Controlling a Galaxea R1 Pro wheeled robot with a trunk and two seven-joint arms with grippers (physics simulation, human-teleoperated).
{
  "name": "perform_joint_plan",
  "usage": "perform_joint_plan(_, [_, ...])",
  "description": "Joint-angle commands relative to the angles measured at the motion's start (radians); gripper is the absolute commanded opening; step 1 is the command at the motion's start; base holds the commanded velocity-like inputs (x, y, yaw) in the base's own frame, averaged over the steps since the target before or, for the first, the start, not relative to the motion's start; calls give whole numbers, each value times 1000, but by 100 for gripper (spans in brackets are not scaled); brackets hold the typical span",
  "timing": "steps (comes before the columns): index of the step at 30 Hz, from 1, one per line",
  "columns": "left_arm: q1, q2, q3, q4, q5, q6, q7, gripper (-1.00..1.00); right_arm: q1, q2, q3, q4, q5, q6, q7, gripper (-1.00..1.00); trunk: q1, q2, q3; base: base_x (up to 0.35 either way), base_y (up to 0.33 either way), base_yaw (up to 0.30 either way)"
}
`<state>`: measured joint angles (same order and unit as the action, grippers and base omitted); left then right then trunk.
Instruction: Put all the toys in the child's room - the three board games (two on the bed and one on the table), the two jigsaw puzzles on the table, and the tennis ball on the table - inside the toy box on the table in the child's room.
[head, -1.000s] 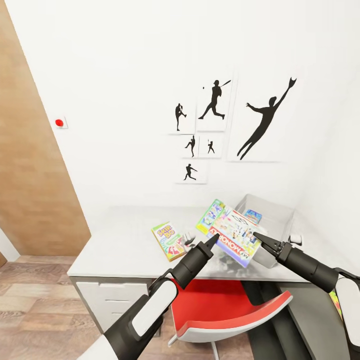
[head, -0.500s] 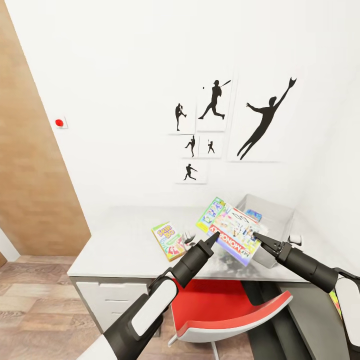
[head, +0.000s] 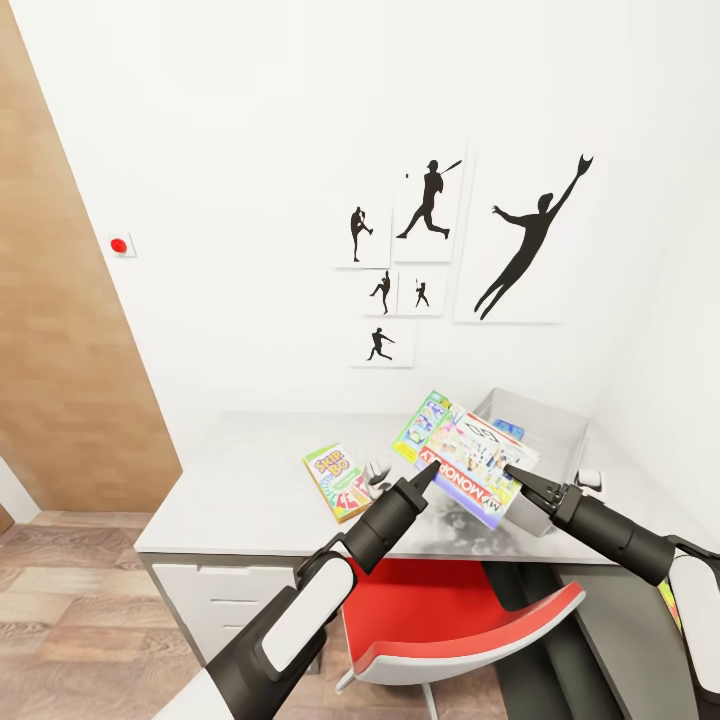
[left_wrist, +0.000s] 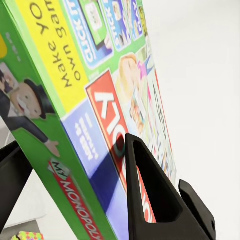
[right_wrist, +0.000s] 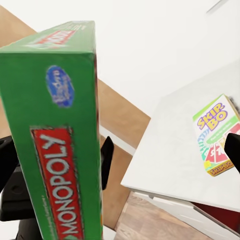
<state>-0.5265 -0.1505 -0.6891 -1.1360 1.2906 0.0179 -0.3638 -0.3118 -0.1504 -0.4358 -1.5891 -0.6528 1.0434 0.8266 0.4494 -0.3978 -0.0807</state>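
Held: MONOPOLY box (head: 472, 468), tilted, clamped by left fingers (head: 428, 474) only, right fingers (head: 515, 475) open, above the tabletop (head: 250, 490).
Done: blue game (head: 507, 429) lies in the toy box (head: 560, 425), just beyond the right fingers.
Left: SKIP-BO (head: 338, 481) flat beside the left fingers; tennis ball not located.
Room: white wall, silhouette prints (head: 430, 200), red chair (head: 450, 620), plank floor (head: 60, 620).
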Motion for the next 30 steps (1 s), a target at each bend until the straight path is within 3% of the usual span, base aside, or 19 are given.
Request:
perform_joint_plan(1, [-1, 0, -1, 0, 10, 2, -3, -100, -1, 0, -1, 0, 5, 4, 6, 100, 1, -2, -2, 0, 0, 0])
perform_joint_plan(17, [-2, 1, -1, -1, 10, 2, -1, -100, 0, 0, 0, 0, 7, 4, 8, 100, 1, -2, -2, 0, 0, 0])
perform_joint_plan(18, [-2, 1, -1, -1, 10, 2, -1, -100, 0, 0, 0, 0, 7, 4, 9, -100, 1, -2, -2, 0, 0, 0])
perform_joint_plan(30, [-3, 2, -1, -1, 10, 2, 0, -100, 0, 0, 2, -3, 6, 4, 9, -100, 1, -2, -2, 0, 0, 0])
